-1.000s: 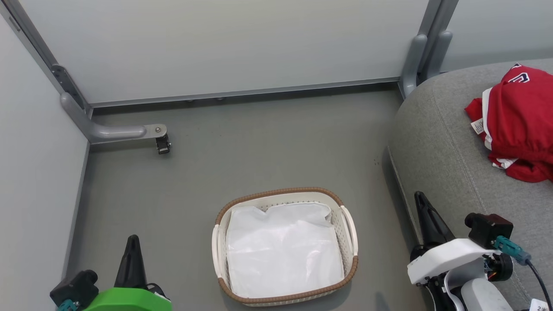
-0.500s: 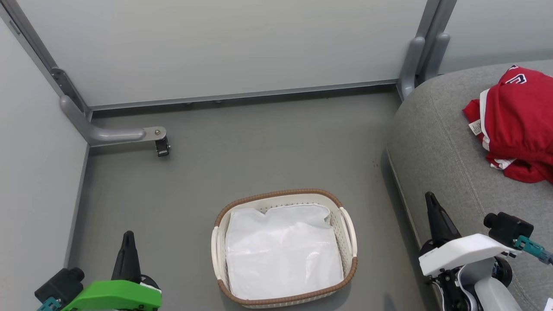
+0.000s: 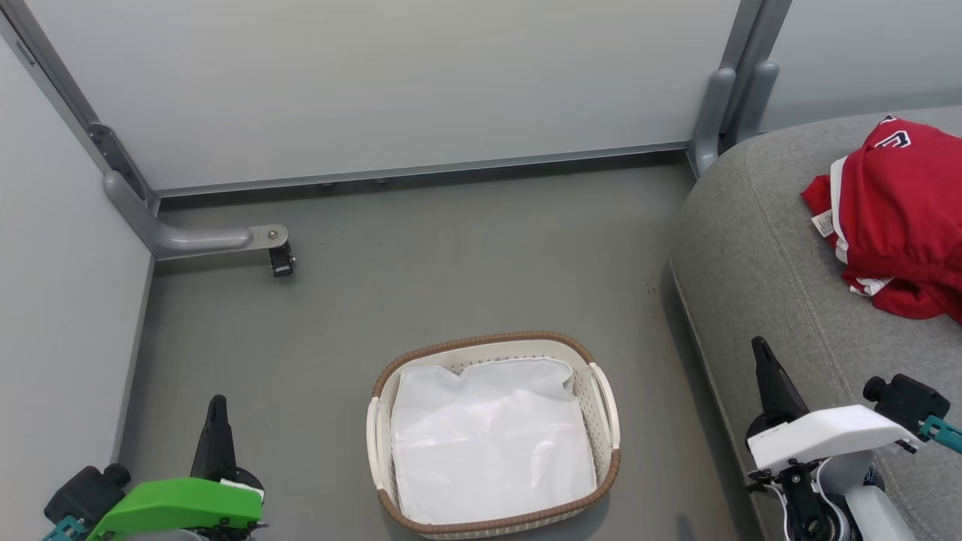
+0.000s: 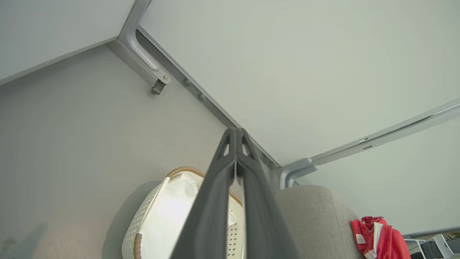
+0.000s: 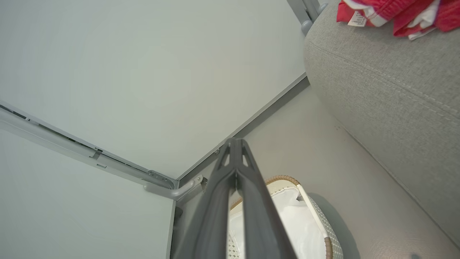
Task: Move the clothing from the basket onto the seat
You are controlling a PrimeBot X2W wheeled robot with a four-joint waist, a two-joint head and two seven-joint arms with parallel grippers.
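Note:
The red clothing (image 3: pixel 902 218) lies bunched on the grey seat (image 3: pixel 759 255) at the right; it also shows in the left wrist view as clothing (image 4: pixel 377 241) and at the top of the right wrist view as clothing (image 5: pixel 395 12). The cream basket (image 3: pixel 492 432) stands on the floor, holding just its white sheet lining (image 3: pixel 488 443). My left gripper (image 3: pixel 216 406) is shut and empty at the lower left, left of the basket. My right gripper (image 3: pixel 760 349) is shut and empty over the seat's front edge. Both wrist views show the fingers pressed together, left gripper (image 4: pixel 236 131) and right gripper (image 5: pixel 234 142).
Pale partition walls enclose the grey floor (image 3: pixel 421 263) at the back and left. A grey bracket with a small caster (image 3: pixel 282 259) juts from the left corner. A grey post (image 3: pixel 714 120) stands behind the seat's corner.
Both grippers have drawn back toward the bottom corners of the head view. The scene has shifted slightly left, so the camera moved a little. Clothing and basket stay put.

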